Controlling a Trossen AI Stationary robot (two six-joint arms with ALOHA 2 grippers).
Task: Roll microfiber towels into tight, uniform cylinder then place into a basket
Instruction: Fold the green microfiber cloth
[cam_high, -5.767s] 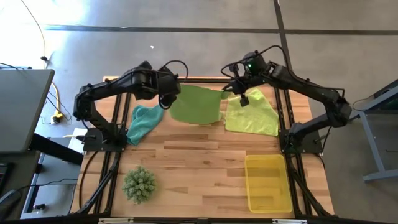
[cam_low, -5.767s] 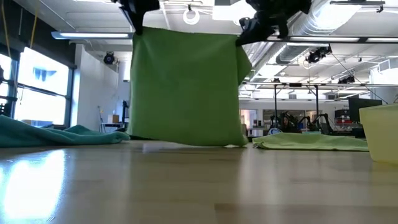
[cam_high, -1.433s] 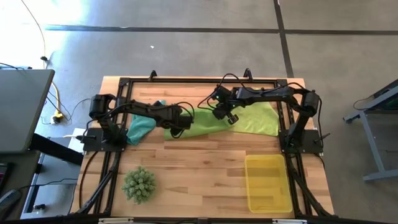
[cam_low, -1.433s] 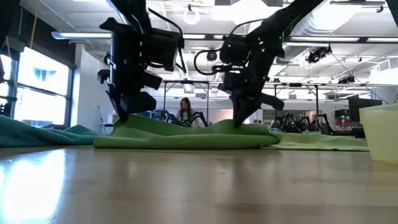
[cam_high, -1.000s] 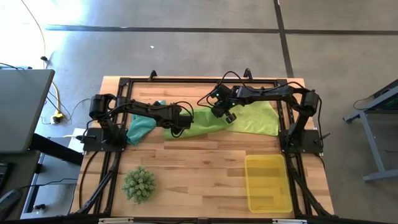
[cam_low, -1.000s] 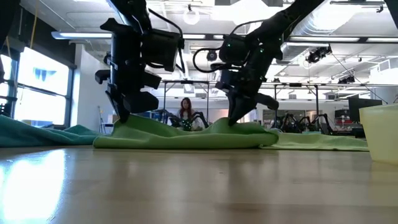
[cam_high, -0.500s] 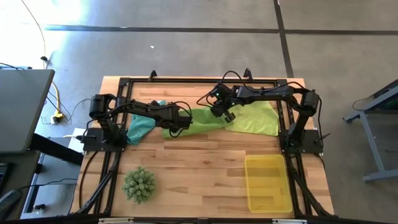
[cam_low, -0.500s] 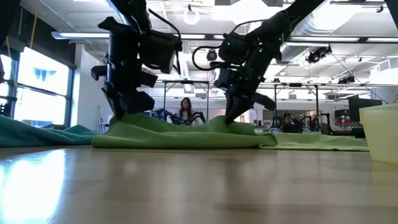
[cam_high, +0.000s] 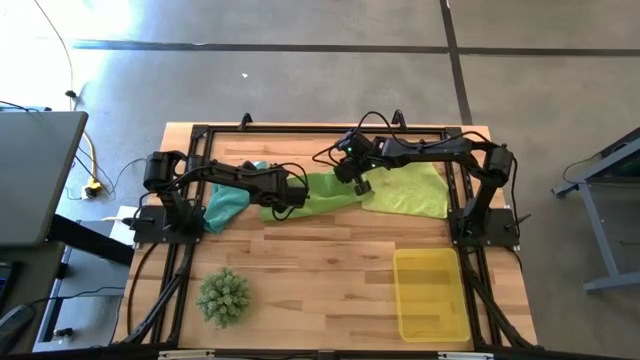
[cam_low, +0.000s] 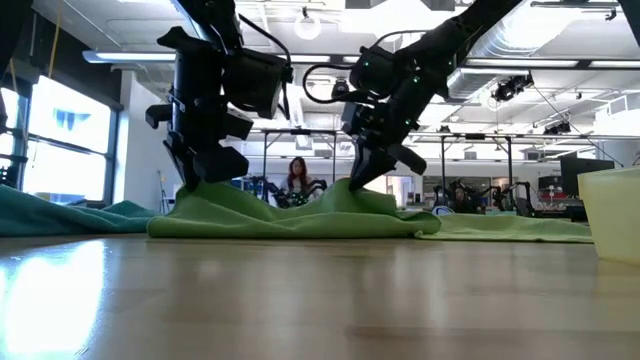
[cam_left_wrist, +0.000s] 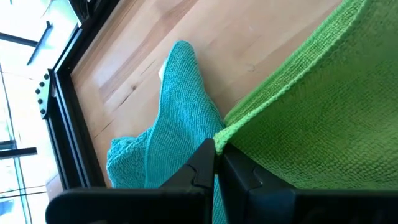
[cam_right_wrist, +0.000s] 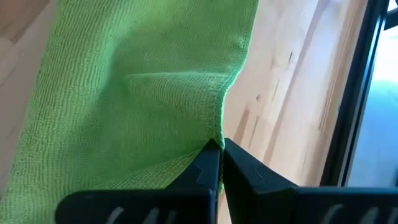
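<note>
I see the wooden table from above with both arms reaching in toward its far half. The yellow bin sits at the near right corner with nothing in it, well apart from the work. The bright green towel lies mid-table as a low folded band, between the teal towel on its left and the pale yellow-green towel on its right; the level camera shows the bright green one humped where it is being lifted. A spiky green ball rests near left, not part of the job. The left gripper is clenched on the towel's left corner; its wrist camera shows the hem pinched between the dark fingers, with the teal cloth just beside. The right gripper is clamped on the right corner, fingers nipping the stitched edge. My judgement: this cloth is light, limp and grippy, not fragile, so it will sag and crease between the two holds unless kept taut. It looks folded, not yet rolled. I would keep hold at the hemmed corners, where the stitching gives the fingers something firm, and draw them evenly so the roll comes out tight and straight. Risk: one corner slipping skews the cylinder.
</note>
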